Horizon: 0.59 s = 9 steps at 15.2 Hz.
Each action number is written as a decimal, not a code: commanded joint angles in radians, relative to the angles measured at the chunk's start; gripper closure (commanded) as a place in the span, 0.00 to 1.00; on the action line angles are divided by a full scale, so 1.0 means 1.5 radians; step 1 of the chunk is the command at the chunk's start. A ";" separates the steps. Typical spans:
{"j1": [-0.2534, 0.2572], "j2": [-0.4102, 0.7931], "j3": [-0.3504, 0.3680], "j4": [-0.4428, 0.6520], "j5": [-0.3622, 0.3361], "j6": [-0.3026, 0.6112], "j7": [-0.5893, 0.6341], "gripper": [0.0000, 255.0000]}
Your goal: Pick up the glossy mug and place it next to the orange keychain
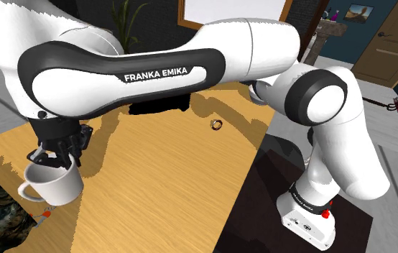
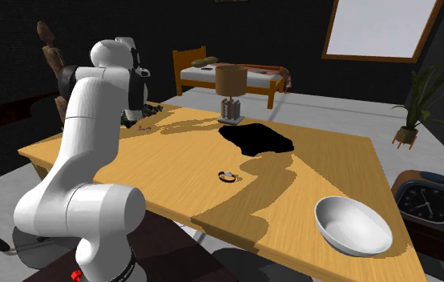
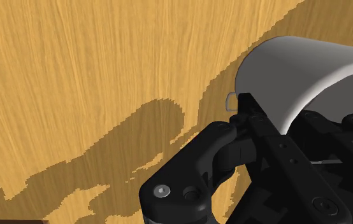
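A glossy white mug [image 1: 54, 183] hangs tilted under my gripper [image 1: 55, 154] at the shoulder view's lower left. The gripper is shut on the mug's rim. The handle points toward that view's left. In the wrist view one black finger [image 3: 258, 121] presses the wall of the mug [image 3: 296, 70], and the mug's shadow lies apart on the wood below, so it looks lifted. A small orange keychain [image 1: 43, 213] lies on the table just below the mug, near the table edge. In the second exterior view the arm hides the mug, and the keychain [image 2: 142, 126] shows beside the hand.
A wooden table [image 1: 176, 172] carries a small ring-like object [image 1: 216, 125], a table lamp [image 2: 231, 92], a flat black patch [image 2: 256, 140] and a white bowl [image 2: 353, 226]. An alarm clock [image 2: 429, 200] stands just off the table's edge near the bowl. The table edge runs close to the keychain.
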 commanded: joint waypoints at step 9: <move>-0.011 -0.001 -0.002 -0.094 -0.003 0.092 0.005 1.00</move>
